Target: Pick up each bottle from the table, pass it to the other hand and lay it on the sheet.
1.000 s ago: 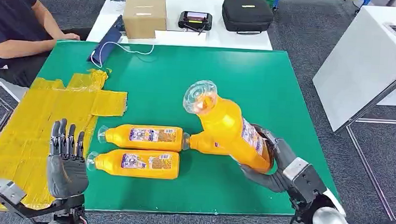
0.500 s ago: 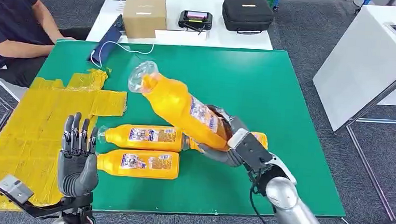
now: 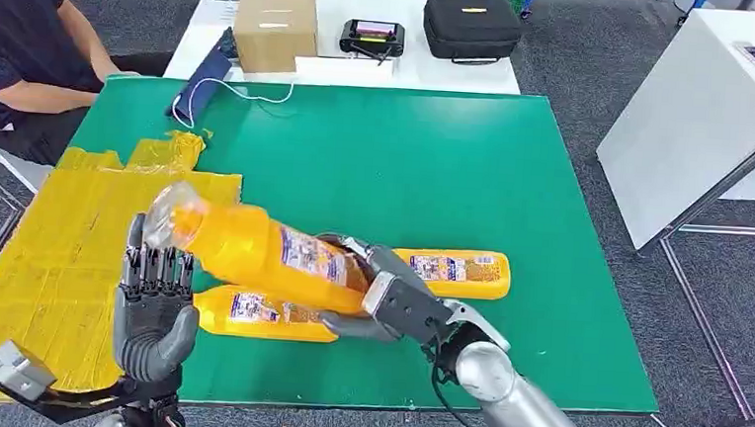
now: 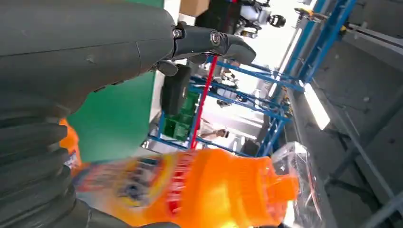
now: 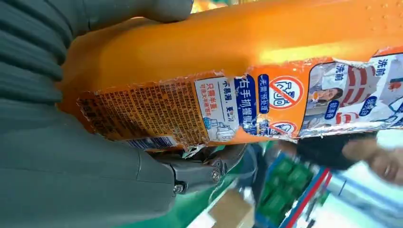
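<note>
My right hand (image 3: pixel 381 291) grips the base end of an orange bottle (image 3: pixel 252 250) and holds it above the green table, clear cap toward the left. The cap end sits right in front of my left hand (image 3: pixel 155 304), whose fingers stand upright and apart at the table's front left. The left wrist view shows the bottle's neck (image 4: pixel 223 190) just beyond that hand's fingers. Up close in the right wrist view is the bottle's torn label (image 5: pixel 247 109). Three more orange bottles lie on the table, two (image 3: pixel 266 313) under the held one, one (image 3: pixel 452 272) to the right. The yellow sheet (image 3: pixel 65 234) covers the table's left.
A person (image 3: pixel 23 43) sits at the table's far left corner. A blue pouch with a white cable (image 3: pixel 201 89) lies at the far edge. Behind stands a white table with a cardboard box (image 3: pixel 276 29), a device and a black case (image 3: pixel 471 26). Another white table (image 3: pixel 696 114) stands to the right.
My right arm has swung the held bottle left and lowered it, bringing its cap to my left hand. My left hand rose slightly. One lying bottle is now uncovered on the right.
</note>
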Controlling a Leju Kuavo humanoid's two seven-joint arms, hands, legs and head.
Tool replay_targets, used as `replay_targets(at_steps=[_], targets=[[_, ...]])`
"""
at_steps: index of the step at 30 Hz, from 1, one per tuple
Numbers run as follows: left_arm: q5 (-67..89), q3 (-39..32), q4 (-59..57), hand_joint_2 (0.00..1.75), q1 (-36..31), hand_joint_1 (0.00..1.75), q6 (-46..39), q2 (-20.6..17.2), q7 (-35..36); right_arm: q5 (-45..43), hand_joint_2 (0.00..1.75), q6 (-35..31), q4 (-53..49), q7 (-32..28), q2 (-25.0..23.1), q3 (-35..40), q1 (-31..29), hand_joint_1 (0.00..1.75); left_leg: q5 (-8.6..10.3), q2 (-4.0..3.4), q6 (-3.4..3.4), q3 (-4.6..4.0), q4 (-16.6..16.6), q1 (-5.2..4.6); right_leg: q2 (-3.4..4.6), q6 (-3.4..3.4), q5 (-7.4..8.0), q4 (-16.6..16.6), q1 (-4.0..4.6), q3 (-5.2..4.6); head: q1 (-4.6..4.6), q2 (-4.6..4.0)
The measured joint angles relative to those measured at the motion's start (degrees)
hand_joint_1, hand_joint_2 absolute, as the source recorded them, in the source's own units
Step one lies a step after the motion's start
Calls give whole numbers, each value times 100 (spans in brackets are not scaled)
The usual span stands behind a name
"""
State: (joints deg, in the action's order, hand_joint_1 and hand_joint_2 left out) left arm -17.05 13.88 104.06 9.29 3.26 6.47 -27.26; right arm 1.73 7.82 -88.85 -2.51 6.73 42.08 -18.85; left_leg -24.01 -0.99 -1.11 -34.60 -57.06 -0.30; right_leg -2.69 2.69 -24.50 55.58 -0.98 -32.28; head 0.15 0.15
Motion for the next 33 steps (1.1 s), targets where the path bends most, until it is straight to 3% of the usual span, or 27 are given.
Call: replay_targets(at_steps=[15,33], targets=[[-214,468,41,175,-52,0,704,-155,-184,-243,175,452,-11,-170,37,1049,-300,175,0,0,0,1,0,-1,0,0,0,0,-1,0,0,0],[669,658,-22,175,-167,0,1237,-507,-531,-402,175,599,101,-306,98,1248,-388,175,0,0,0,1,0,-1,0,0,0,0,-1,0,2,0]])
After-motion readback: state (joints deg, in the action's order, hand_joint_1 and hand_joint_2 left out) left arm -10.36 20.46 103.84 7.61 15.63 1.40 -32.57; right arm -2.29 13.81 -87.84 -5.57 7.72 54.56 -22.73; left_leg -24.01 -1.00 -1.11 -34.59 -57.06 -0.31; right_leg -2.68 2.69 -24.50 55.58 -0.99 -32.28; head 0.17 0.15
